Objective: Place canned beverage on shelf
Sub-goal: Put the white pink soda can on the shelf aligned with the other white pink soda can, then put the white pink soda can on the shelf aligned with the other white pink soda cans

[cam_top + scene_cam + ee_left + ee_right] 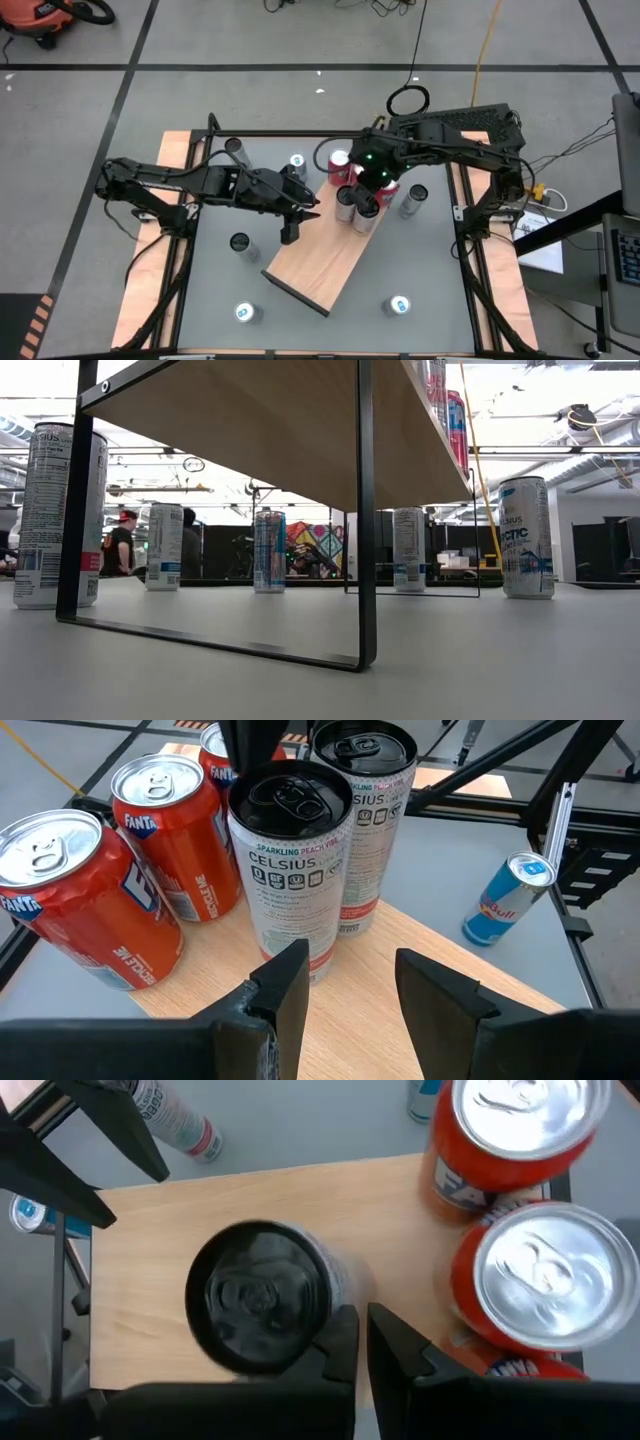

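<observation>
Left wrist view shows the shelf (420,960) holding two white Celsius cans (290,860) and orange Fanta cans (170,830), all upright with lids unopened. The left gripper (350,990) sits near them, jaws spread, holding nothing. The right gripper (360,1340) hangs over the cans, jaws pressed together.

Overhead, tabletop-level and wrist cameras share shelf (318,262).

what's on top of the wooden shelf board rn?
On the light-brown wooden shelf board: two white black-lidded Celsius cans and orange Fanta cans. Right arm hides part of that end from above.
</observation>
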Tool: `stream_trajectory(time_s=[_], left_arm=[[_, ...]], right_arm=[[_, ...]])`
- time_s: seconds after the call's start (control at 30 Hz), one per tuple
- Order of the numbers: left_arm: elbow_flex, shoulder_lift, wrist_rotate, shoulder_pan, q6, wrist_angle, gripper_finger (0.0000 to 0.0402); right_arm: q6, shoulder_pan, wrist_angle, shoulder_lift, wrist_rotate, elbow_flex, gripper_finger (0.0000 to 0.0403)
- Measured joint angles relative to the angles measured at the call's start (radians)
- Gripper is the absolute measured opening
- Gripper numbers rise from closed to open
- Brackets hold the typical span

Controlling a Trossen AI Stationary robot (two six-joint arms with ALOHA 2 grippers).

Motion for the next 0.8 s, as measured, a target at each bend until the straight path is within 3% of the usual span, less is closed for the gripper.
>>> stream_trajectory(time_s=[0.43,0.8], left_arm=[[0.000,0.000,0.000,0.000,0.000,-0.002,0.0152],[0.000,0.000,0.001,0.000,0.009,-0.004,0.0152]], right_arm=[[0.053,0.105,0.007,-0.115,0.006,0.000,0.0000],[0.089,0.196,-0.008,-0.077,0.107,0.000,0.0000]])
